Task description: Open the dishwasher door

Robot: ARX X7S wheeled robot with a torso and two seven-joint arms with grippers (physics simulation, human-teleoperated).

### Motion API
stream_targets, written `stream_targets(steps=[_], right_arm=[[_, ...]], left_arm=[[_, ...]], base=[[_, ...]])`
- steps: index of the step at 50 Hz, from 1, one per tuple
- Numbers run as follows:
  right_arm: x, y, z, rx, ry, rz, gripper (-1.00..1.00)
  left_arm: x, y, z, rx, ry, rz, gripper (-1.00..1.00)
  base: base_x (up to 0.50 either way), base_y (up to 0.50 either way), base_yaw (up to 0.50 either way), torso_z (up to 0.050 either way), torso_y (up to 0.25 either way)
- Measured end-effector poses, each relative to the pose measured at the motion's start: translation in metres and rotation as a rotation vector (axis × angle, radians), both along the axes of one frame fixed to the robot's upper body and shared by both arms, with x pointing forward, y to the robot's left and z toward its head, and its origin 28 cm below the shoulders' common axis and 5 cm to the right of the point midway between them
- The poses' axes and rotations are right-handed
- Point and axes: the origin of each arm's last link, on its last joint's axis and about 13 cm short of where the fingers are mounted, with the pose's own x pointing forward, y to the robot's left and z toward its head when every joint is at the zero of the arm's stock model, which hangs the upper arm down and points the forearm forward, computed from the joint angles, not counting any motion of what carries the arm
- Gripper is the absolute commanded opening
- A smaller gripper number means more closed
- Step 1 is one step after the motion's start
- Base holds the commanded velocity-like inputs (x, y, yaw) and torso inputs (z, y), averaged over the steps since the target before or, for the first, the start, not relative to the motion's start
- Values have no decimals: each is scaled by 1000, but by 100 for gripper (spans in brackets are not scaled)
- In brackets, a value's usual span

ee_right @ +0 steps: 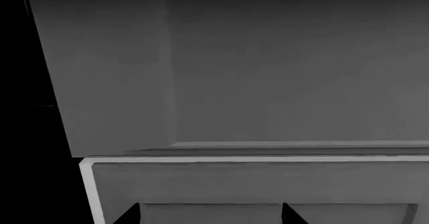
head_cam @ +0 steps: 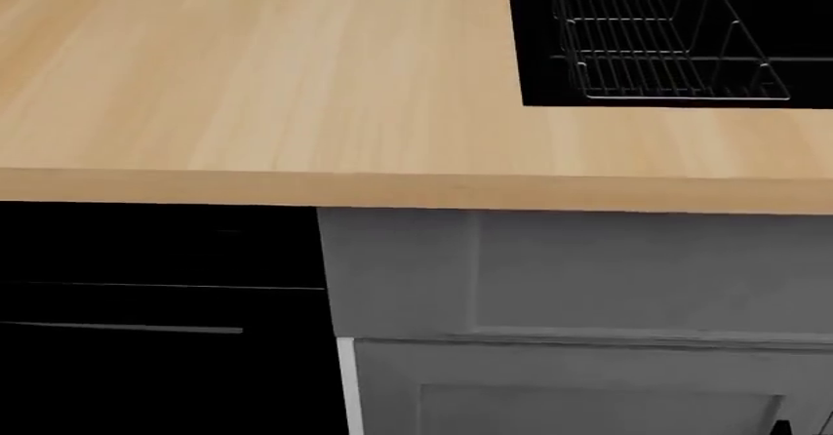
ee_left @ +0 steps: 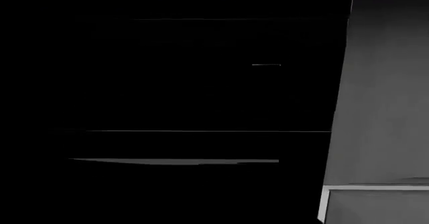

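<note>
Countertop: light wood slab, fills the upper half of the head view; its front edge runs straight across, overhanging the fronts below.
Dishwasher door: glossy black flat panel under the counter, at the left of the head view, directly beside the grey cabinets. Closed, flush with the cabinet line as far as the head view shows. In the left wrist view it fills nearly the whole picture, seen face-on.
Grey cabinet front: matte grey panel to the right of the dishwasher door, under the sink; a recessed frame is visible. The right wrist view is taken up by the same grey panelling.
Lower cabinet door: grey, below the upper panel, with a pale lit edge along its left side next to the black door.
Sink: black basin set into the countertop at the far right.
Wire rack: grey wire rack sitting inside the sink.
Handle line: thin silver horizontal strip low on the dishwasher door; also seen in the left wrist view.
Grippers: the right one's two fingertips show, set apart, at the bottom of the right wrist view; the left one's finger state cannot be told. Nothing is touching the door.
</note>
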Motion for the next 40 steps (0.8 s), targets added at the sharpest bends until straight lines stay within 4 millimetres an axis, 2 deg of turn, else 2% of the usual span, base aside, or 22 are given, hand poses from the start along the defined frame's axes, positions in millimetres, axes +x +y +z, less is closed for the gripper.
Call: stream_targets(steps=[20,27,40], right_arm=[[-1,-1,2,14,-9,-2,100],[-2,-1,3,16,-11,-2,100],[-4,-1,2,20,-8,-2,100]], left_arm=[[-2,0,3,37,3,-11,100],[-6,7,4,196,44,-35,100],[-14,30,14,630,161,-50,100]], base=[[0,0,0,0,0],[0,0,0,0,0],[0,0,0,0,0]])
